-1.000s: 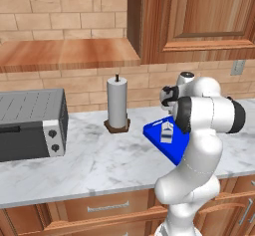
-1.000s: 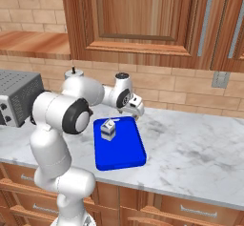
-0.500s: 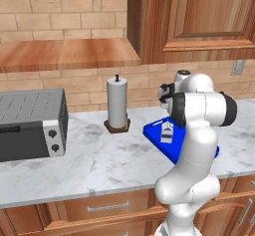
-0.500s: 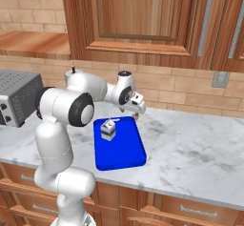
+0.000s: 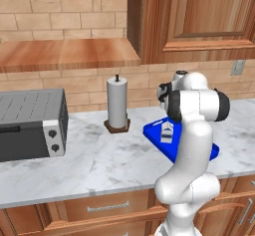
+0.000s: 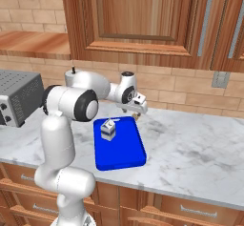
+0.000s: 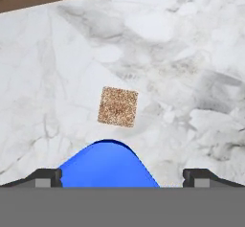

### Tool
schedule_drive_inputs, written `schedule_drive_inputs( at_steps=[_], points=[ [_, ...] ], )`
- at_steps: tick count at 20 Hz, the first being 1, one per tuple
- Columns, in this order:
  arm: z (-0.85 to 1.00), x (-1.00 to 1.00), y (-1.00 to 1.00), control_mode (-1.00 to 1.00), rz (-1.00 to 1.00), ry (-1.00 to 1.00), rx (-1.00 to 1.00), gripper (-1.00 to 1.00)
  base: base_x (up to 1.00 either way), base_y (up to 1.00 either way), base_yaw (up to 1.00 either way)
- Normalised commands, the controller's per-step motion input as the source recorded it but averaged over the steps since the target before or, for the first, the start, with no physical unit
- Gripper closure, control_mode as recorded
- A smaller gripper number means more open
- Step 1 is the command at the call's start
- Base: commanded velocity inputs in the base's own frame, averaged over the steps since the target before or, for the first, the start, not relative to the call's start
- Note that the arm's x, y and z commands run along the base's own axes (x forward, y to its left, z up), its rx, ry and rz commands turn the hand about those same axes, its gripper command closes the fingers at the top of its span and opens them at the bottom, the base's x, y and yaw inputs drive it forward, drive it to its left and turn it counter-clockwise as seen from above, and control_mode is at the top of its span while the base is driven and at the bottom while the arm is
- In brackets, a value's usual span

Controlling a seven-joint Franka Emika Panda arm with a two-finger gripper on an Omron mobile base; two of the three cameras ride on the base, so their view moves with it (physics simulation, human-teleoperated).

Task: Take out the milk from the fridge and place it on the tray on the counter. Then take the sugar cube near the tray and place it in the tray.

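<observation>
The small white milk (image 6: 109,129) carton stands upright on the blue tray (image 6: 121,151), which lies on the marble counter (image 6: 190,148). From the left base view the tray (image 5: 153,129) is partly hidden behind my arm. My gripper (image 6: 137,111) hovers low over the tray's far right corner, open with nothing between its fingers. In the hand view the tan sugar cube (image 7: 118,107) lies on the marble just beyond the tray's rounded corner (image 7: 107,166), centred ahead of the wide-apart gripper (image 7: 123,178). The fridge is out of view.
A tall paper-towel roll (image 5: 117,103) stands left of the tray. A grey toaster oven (image 5: 30,123) sits at the far left of the counter. The brick wall and wooden upper cabinets (image 6: 143,15) rise close behind. Bare marble stretches right of the tray.
The hand has drifted slightly right toward the tray's far corner, and the elbow has swung. Milk and tray have not moved.
</observation>
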Motion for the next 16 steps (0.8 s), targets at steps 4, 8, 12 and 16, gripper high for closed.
schedule_drive_inputs(
  at_steps=[4,8,12,16],
  points=[
    [-0.16,0.22,-0.08,-1.0,0.0,0.03,0.0,-1.0,0.0,0.0,0.0],
    [-0.18,0.27,-0.03,-1.0,0.0,0.05,0.0,-1.0,0.0,0.0,0.0],
    [-0.09,0.19,0.0,-1.0,0.0,0.04,0.0,-1.0,0.0,0.0,0.0],
    [-0.02,0.0,0.0,-1.0,0.0,0.01,0.0,-1.0,0.0,0.0,0.0]
  ],
)
